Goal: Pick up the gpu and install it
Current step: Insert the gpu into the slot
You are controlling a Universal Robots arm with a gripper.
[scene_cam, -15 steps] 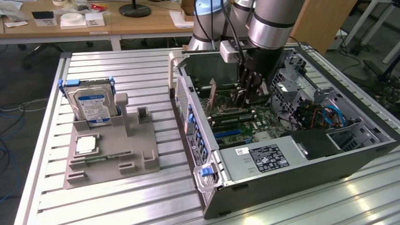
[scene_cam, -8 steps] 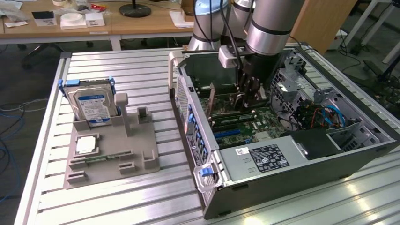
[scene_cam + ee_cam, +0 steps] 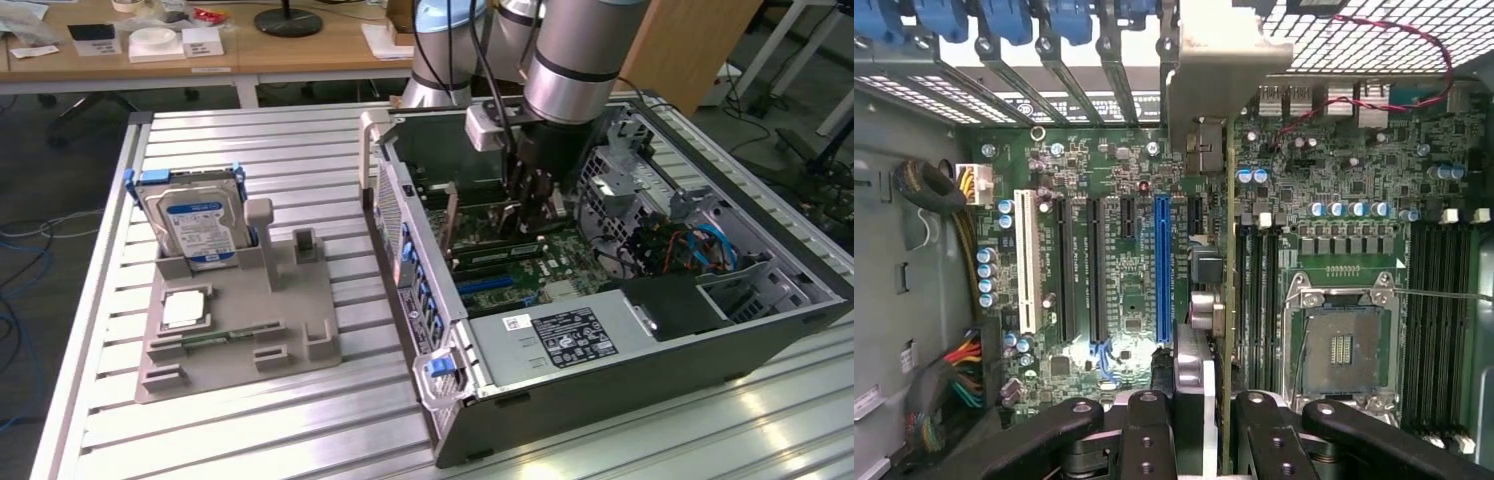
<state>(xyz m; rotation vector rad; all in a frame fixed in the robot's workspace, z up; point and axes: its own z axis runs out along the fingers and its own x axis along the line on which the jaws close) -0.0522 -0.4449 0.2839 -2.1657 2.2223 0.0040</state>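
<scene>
— Where is the gpu?
— Centre frame, pinched edge-on in my hand over the motherboard. It looks light, stiff and fragile; I grip its top edge.

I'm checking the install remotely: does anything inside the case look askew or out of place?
Nothing stands out. The gripper holds the gpu on edge above the motherboard inside the open computer case, running parallel to the expansion slots. No spills or damage show.

Arm vertical, hand down, fingers clamped
</scene>
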